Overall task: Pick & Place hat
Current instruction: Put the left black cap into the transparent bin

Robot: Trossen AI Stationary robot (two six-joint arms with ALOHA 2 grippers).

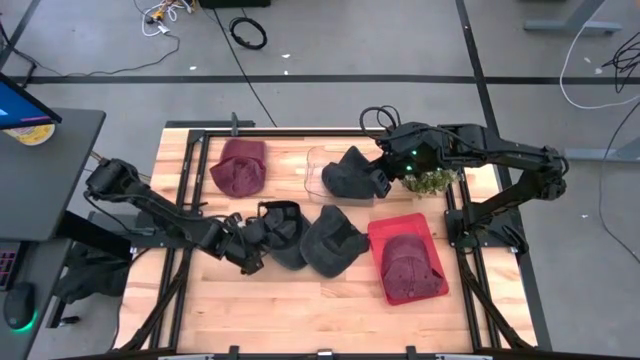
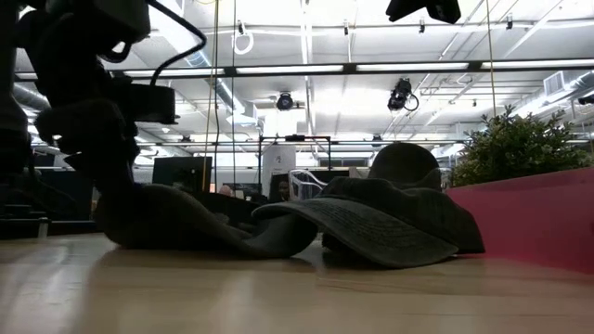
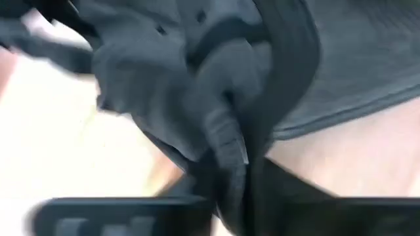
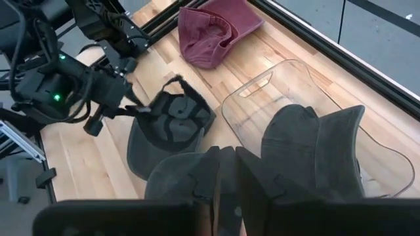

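Five hats show from above: three dark grey ones and two maroon ones. One maroon hat (image 1: 240, 167) lies bare on the worktop (image 1: 300, 310) at the back left; the other maroon hat (image 1: 408, 265) sits in the red tray (image 1: 383, 231) at the front right. One grey hat (image 1: 352, 176) rests in the clear bin (image 1: 315, 166) at the back centre. A second grey hat (image 1: 333, 241) lies crown up in the middle, just left of the red tray. The third grey hat (image 1: 280, 233), turned inside up, lies to its left, and the left hand (image 1: 245, 255) is clamped on the edge of its crown.

The left wrist view shows that grip close up: grey cloth is bunched and pinched between the dark fingers (image 3: 259, 141). The right hand (image 1: 382, 182) hovers by the clear bin with its fingers together and nothing between them, which only the right wrist view makes plain.

The low view shows a small green plant (image 2: 515, 144) rising behind the red tray wall, and how the held hat's brim drapes over the worktop and overlaps the middle hat's brim. From above the plant is partly hidden under the right arm.
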